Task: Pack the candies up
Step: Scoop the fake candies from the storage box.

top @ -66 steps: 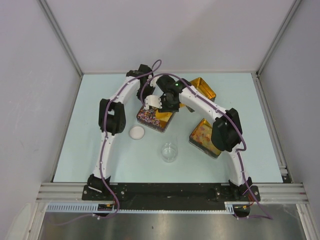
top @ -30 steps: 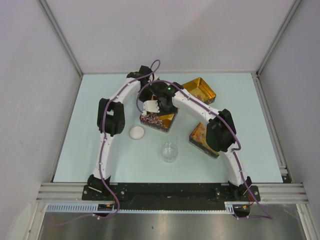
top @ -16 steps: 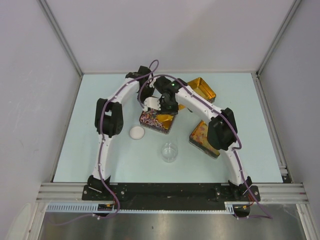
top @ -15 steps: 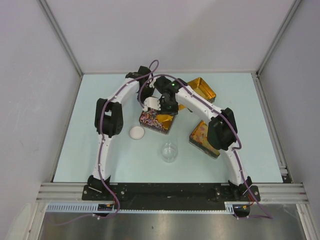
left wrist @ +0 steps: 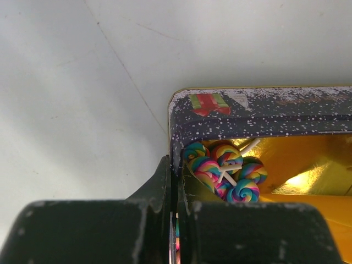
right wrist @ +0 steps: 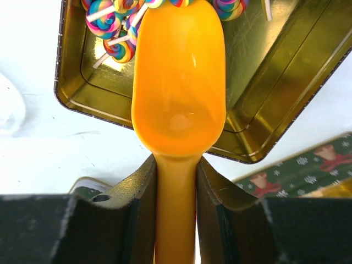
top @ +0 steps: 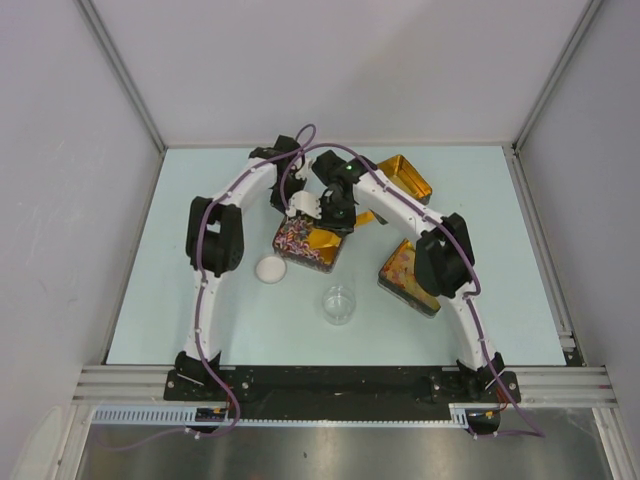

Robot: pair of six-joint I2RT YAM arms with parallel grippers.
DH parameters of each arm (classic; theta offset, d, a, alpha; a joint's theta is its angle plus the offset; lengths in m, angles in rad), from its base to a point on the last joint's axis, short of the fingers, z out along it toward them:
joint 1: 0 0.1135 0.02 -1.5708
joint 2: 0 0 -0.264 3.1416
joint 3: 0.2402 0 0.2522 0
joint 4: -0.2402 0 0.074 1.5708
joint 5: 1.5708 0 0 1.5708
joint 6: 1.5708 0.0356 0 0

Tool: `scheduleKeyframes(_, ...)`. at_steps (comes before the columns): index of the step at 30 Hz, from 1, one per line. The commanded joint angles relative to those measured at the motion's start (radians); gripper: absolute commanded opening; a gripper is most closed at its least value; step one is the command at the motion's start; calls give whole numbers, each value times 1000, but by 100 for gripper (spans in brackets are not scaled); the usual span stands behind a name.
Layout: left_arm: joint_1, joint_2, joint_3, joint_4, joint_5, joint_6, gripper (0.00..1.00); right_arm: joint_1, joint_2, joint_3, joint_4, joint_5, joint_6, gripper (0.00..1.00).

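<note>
Between the right gripper [right wrist: 176, 181]'s two fingers sits the handle of an orange scoop [right wrist: 179, 82], clamped from both sides, its bowl reaching straight ahead of the fingertips. That bowl is bare. Directly beneath it lies an open gold tin [right wrist: 66, 93], much of its floor showing, and at the scoop's far lip, ahead and slightly left of the gripper, lie the candies [right wrist: 113, 27]: small rainbow-swirl sweets on white sticks, bunched at the tin's far end. To the gripper's right, beside the tin, another open tin with a green Christmas print [right wrist: 297, 170] is partly in view.

Across the tin, the left gripper [left wrist: 175, 220] is pinched tight at a corner, apparently on the tin's thin wall, steadying it; more candies lie just inside that corner, ahead of its fingers.

Judging from this, the scooping step is in hand, with nothing yet loaded. The next move likely calls for driving the lip forward and down under the heap, then lifting level so nothing rolls off, while the left gripper holds the tin against the push.
</note>
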Motion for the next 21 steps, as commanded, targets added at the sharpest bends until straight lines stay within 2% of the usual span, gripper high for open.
scheduleKeyframes(1, -17, -137, 0, 58, 58, -80, 0, 10, 58, 18, 12, -192, 17, 0)
scheduleKeyframes(6, -20, -140, -8, 61, 57, -83, 1, 14, 57, -37, 87, -194, 37, 0)
scheduleKeyframes(10, -21, -138, -11, 62, 54, -83, 0, 33, 12, -140, 230, -101, 48, 0)
scheduleKeyframes(15, -24, -143, -20, 65, 49, -83, 0, 54, -8, -175, 343, -21, 66, 0)
scheduleKeyframes(21, -29, -150, -26, 68, 51, -83, 0, 53, 3, -134, 331, -58, 96, 0)
